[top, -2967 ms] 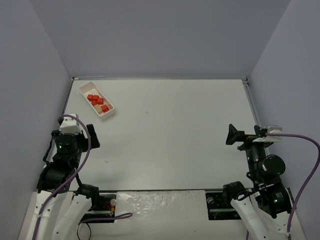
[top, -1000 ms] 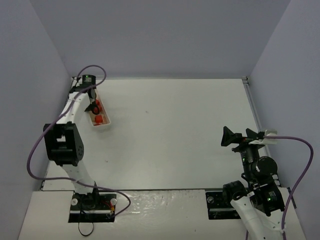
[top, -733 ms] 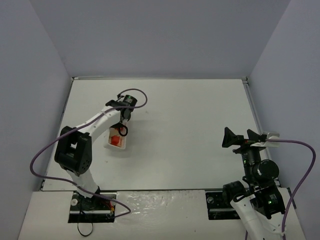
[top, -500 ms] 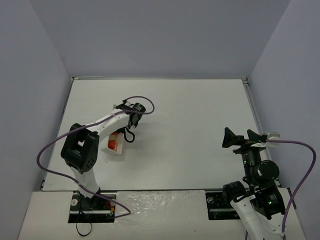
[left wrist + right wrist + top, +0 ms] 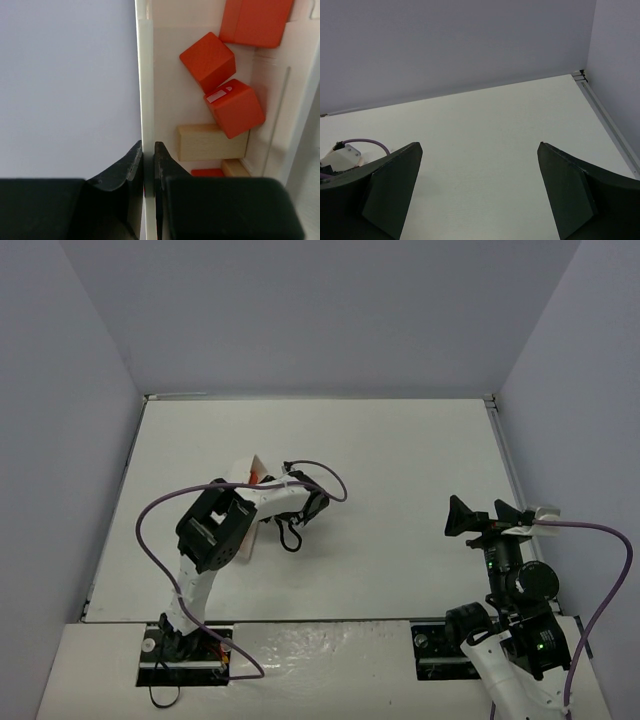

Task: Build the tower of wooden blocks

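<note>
Tray rim (image 5: 145, 75) sits pinched in our left end effector (image 5: 148, 152); our right end effector (image 5: 477, 150) gapes wide above open desk (image 5: 485, 120).

Soft, even light from overhead fills the enclosure, keeping the white table (image 5: 400, 500) bright while the lavender walls (image 5: 320, 320) stay flat and free of glare. Only a faint shadow lies beneath the left arm (image 5: 215, 530), left of the table's centre. At the left wrist, the red blocks (image 5: 220, 82) are crisp, the tray (image 5: 145, 75) is nearly washed out, and the left gripper (image 5: 148, 150), close to the lens, is black and featureless. The right gripper (image 5: 480, 145) shows as dark, soft-edged silhouettes.
</note>
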`<state>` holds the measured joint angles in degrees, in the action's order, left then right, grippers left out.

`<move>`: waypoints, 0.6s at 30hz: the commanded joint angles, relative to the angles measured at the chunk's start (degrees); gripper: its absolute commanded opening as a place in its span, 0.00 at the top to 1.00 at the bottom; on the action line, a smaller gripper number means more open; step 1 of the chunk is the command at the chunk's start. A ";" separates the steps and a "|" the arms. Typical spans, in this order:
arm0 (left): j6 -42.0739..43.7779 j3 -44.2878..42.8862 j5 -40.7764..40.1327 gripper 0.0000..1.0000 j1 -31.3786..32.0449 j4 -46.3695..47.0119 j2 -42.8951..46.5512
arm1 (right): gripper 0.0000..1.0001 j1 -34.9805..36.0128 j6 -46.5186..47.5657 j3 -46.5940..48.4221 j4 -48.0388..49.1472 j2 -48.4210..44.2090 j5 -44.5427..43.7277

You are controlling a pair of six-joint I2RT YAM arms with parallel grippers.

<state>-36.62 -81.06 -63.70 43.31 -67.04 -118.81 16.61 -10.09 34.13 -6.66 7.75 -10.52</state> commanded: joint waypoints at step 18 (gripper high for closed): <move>-19.29 -10.70 -12.40 1.00 0.90 -27.88 -4.69 | 0.04 0.44 -0.28 -0.03 5.25 1.05 -0.73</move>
<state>-51.43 -91.01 -72.07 45.55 -75.65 -127.33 16.62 -10.11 34.13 -6.66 7.75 -10.52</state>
